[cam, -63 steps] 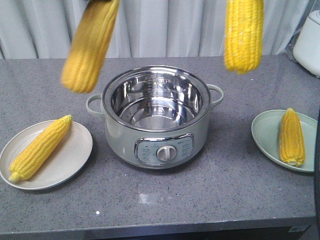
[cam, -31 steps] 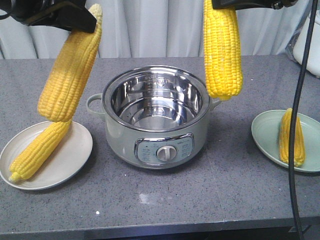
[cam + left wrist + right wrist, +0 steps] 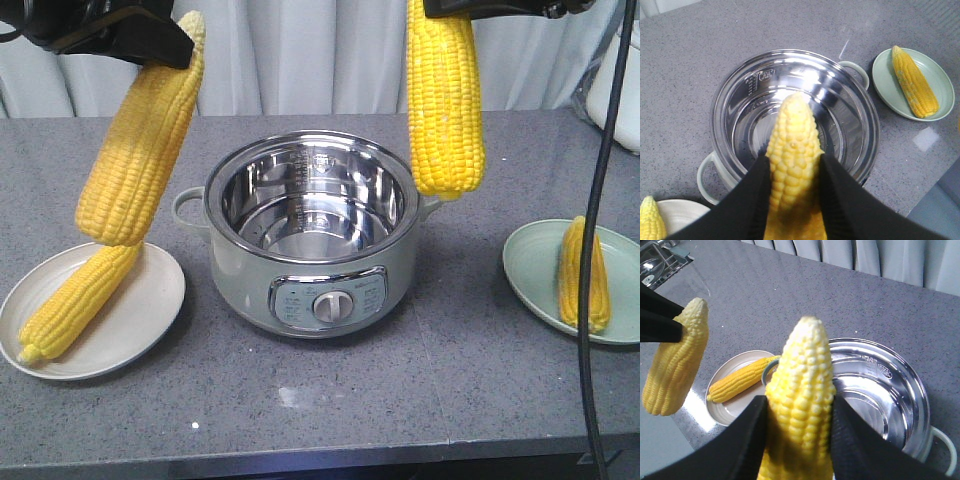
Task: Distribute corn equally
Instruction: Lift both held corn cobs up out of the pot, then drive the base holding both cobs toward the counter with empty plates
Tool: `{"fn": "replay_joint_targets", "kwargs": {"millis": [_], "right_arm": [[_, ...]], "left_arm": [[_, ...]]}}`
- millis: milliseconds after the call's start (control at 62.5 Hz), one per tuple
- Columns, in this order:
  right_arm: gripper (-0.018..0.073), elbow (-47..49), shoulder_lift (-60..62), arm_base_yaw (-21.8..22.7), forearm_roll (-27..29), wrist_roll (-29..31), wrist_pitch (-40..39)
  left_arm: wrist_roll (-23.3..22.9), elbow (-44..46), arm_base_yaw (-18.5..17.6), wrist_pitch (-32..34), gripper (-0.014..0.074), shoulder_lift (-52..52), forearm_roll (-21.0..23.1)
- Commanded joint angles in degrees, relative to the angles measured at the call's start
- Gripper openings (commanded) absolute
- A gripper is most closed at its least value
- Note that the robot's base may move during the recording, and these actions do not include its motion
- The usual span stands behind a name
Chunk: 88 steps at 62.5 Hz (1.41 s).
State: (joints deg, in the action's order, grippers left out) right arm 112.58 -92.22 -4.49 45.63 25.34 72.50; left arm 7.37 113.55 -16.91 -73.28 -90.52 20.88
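Two corn cobs hang in the air. My left gripper (image 3: 165,42) (image 3: 792,172) is shut on the tip end of one corn cob (image 3: 135,150) (image 3: 792,135), which slants down over the white plate (image 3: 140,320). Another cob (image 3: 75,300) lies on that plate. At the top of the front view my right gripper (image 3: 470,8) (image 3: 799,412) is shut on a second hanging cob (image 3: 445,100) (image 3: 802,375), above the right rim of the pot (image 3: 315,290). One more cob (image 3: 583,275) (image 3: 915,82) lies on the green plate (image 3: 530,270).
The steel-lined electric pot stands mid-table with nothing in it, its handles toward each plate. A white appliance (image 3: 620,90) sits at the back right. A black cable (image 3: 590,250) hangs in front of the green plate. A curtain closes off the back.
Over the last second both held cobs came down; the left one shifted left over the white plate, the right one left toward the pot rim. Both have held still for half a second.
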Motion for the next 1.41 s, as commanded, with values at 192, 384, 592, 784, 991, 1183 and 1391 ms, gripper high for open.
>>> {"fn": "replay_joint_targets", "kwargs": {"millis": [192, 384, 592, 784, 991, 1183, 1391], "right_arm": [[0.0026, 1.7, 1.9, 0.3, 2.9, 0.0, 1.4], [0.0026, 1.7, 1.9, 0.3, 2.9, 0.0, 1.4], [0.0026, 1.7, 1.9, 0.3, 2.9, 0.0, 1.4], [0.0026, 1.7, 1.9, 0.3, 2.9, 0.0, 1.4], [0.0026, 1.7, 1.9, 0.3, 2.9, 0.0, 1.4], [0.0026, 1.7, 1.9, 0.3, 2.9, 0.0, 1.4], [0.0026, 1.7, 1.9, 0.3, 2.9, 0.0, 1.4]], "left_arm": [[-0.4, 1.2, 0.1, 1.3, -0.0008, 2.5, 1.6], [-0.4, 1.2, 0.1, 1.3, -0.0008, 2.5, 1.6], [-0.4, 1.3, 0.1, 1.3, -0.0008, 2.5, 1.6], [-0.4, 1.3, 0.1, 1.3, -0.0008, 2.5, 1.6], [-0.4, 1.3, 0.1, 1.3, -0.0008, 2.5, 1.6], [-0.4, 1.3, 0.1, 1.3, -0.0008, 2.5, 1.6], [-0.4, 1.3, 0.1, 1.3, -0.0008, 2.5, 1.7]]}}
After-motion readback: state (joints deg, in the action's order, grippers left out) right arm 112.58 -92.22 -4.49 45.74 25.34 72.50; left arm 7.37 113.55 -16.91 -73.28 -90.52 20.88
